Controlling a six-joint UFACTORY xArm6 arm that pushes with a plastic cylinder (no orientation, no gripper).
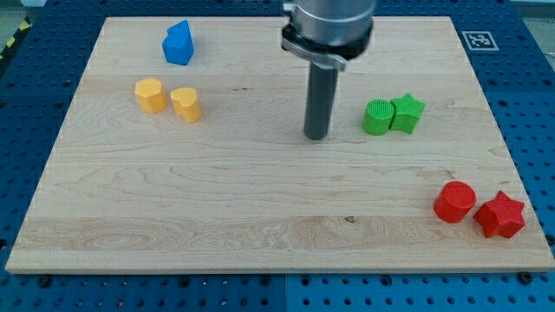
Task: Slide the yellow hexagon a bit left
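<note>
The yellow hexagon (150,94) lies on the wooden board at the view's upper left. A second yellow block (186,104), its shape unclear, sits just to its right, nearly touching it. My tip (316,137) rests on the board near the centre, well to the right of both yellow blocks and apart from every block. The nearest blocks to my tip are the green ones on its right.
A blue block (178,43) sits above the yellow pair. A green cylinder (378,117) and a green star (408,113) touch at the right. A red cylinder (454,202) and a red star (500,215) sit at the lower right. The board's edge (260,270) runs along the bottom.
</note>
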